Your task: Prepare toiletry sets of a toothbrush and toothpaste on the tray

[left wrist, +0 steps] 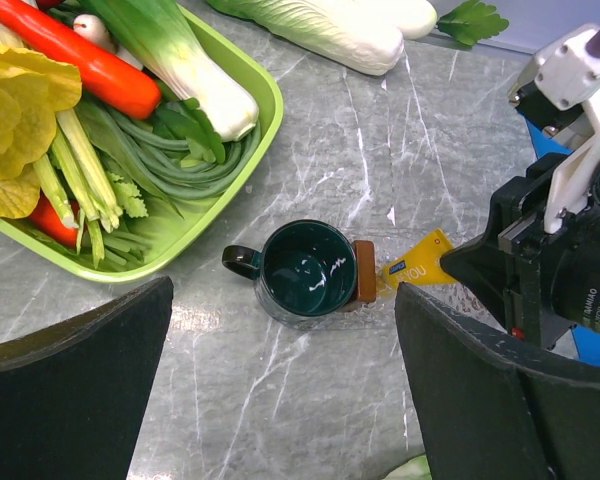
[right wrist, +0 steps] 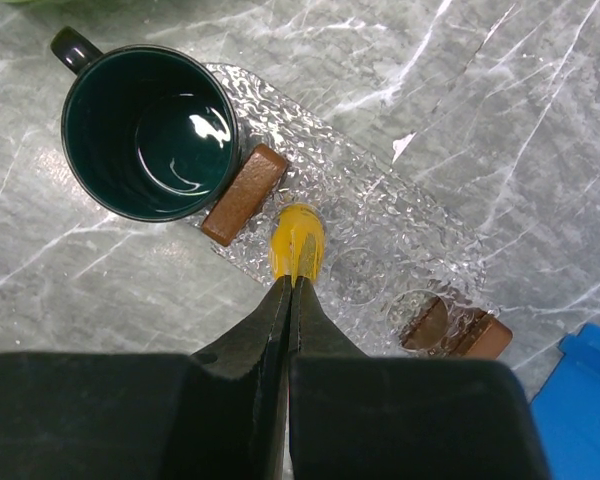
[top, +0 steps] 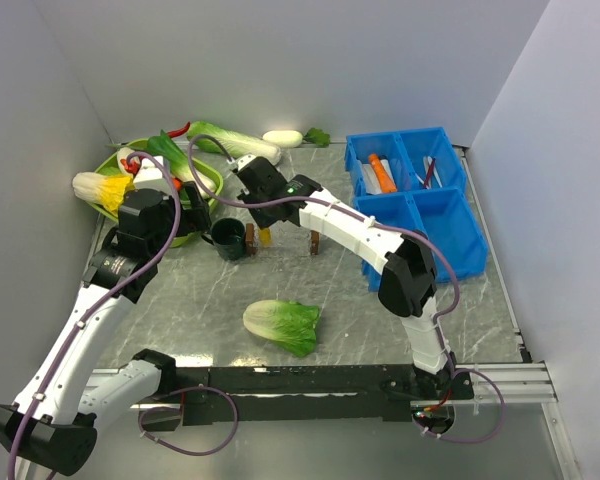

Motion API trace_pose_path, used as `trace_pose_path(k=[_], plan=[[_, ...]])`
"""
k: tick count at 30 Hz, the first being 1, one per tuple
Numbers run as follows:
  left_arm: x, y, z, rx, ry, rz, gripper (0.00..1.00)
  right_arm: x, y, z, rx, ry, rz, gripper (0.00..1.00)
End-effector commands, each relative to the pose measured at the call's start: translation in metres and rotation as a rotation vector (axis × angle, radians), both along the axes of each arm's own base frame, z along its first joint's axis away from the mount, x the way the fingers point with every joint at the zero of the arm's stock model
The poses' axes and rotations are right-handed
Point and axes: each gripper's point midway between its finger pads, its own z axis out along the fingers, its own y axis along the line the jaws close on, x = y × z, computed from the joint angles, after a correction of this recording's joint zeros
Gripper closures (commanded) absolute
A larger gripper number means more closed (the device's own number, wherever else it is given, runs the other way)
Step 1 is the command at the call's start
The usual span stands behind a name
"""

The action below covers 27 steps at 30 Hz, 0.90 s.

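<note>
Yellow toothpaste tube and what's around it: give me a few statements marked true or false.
1. The right gripper's fingers are shut on the yellow toothpaste tube. True.
2. The dark green mug lies on its side. False: it stands upright beside the brown handle of the clear tray.
3. The orange toothpaste tube lies on the clear tray. False: it is in a blue bin compartment.
4. The left gripper is open and holds nothing. True.

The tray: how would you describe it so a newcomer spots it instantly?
On the marble table, look just right of the dark green mug. The tray is a clear dimpled sheet with a brown block at each end; unlike the green dish and blue bins, it is see-through.
</note>
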Motion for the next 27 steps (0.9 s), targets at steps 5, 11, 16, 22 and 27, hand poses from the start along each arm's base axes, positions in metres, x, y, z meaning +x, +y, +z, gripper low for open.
trace_pose_path(k=[5,11,16,22,27], plan=[[0.005,-0.002,0.014,-0.001,-0.048,-0.004,0.04,0.006,0.009,-0.007,0.013,-0.016,0.018,1.0],[0.005,-0.002,0.013,-0.001,-0.047,-0.004,0.04,0.005,0.007,-0.007,0.008,-0.011,0.017,0.87],[0.005,-0.001,0.014,-0.002,-0.05,-0.002,0.03,0.005,0.008,0.0,0.018,-0.022,0.016,0.69],[0.005,-0.001,0.013,-0.004,-0.048,0.0,0.04,0.006,0.008,0.007,0.034,-0.036,0.0,0.51],[0.004,0.004,0.014,0.002,-0.048,0.029,0.04,0.01,0.006,0.016,0.065,-0.032,-0.028,0.4]])
